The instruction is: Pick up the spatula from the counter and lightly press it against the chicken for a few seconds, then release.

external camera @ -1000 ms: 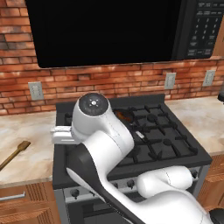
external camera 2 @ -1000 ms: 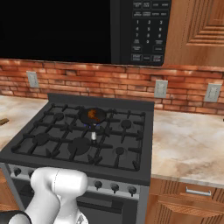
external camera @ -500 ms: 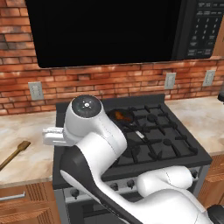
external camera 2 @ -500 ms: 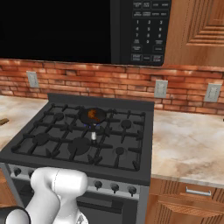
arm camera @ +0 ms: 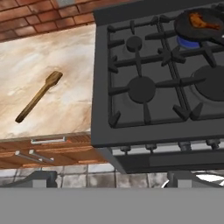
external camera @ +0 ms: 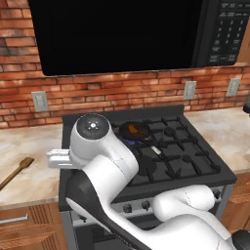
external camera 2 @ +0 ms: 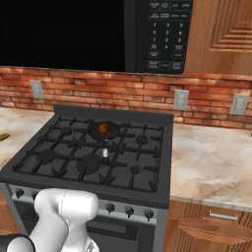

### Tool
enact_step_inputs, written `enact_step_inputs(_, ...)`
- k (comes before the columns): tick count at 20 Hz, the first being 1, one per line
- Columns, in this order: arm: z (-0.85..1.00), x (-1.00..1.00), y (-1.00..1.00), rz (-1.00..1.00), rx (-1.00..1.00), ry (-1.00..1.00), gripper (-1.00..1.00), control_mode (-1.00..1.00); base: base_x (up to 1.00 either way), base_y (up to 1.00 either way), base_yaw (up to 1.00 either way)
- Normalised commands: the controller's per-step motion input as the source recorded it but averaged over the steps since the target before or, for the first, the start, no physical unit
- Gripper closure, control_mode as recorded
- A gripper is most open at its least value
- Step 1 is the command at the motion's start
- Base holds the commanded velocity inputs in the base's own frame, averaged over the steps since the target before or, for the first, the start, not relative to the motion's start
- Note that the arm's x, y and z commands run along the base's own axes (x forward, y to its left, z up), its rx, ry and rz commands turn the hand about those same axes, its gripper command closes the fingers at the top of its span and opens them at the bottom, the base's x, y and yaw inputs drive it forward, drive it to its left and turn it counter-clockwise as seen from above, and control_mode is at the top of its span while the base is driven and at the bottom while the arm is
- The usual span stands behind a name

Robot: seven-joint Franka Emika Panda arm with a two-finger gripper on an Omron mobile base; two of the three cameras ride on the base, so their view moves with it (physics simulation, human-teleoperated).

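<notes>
Spatula (arm camera: 39, 96) lies flat on surface (arm camera: 70, 48) left of stove (arm camera: 148, 131), tool (arm camera: 113, 180) wide and empty, so a slanted descent could skid the thin handle away.

The marble table (arm camera: 65, 52) flanks a black stove (arm camera: 144, 131). A wooden spatula (arm camera: 38, 96) lies flat on the left stretch, handle toward the front edge, apart from the stove. A pan (arm camera: 203, 24) sits on a rear burner.
</notes>
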Motion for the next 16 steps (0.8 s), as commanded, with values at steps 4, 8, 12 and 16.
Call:
enact_step_inputs(4, 0.00, 0.01, 0.01, 0.00, 0.10, 0.00, -1.00, -1.00, 0.00, 0.00, 0.00)
enact_step_inputs(8, 0.00, 0.03, 0.05, 0.01, 0.14, 0.00, -1.00, -1.00, 0.00, 0.00, 0.00)
enact_step_inputs(12, 0.00, 0.00, 0.11, 0.00, 0.07, 0.00, -1.00, -1.00, 0.00, 0.00, 0.00)
enact_step_inputs(16, 0.00, 0.00, 0.19, 0.00, 0.01, 0.00, -1.00, -1.00, 0.00, 0.00, 0.00)
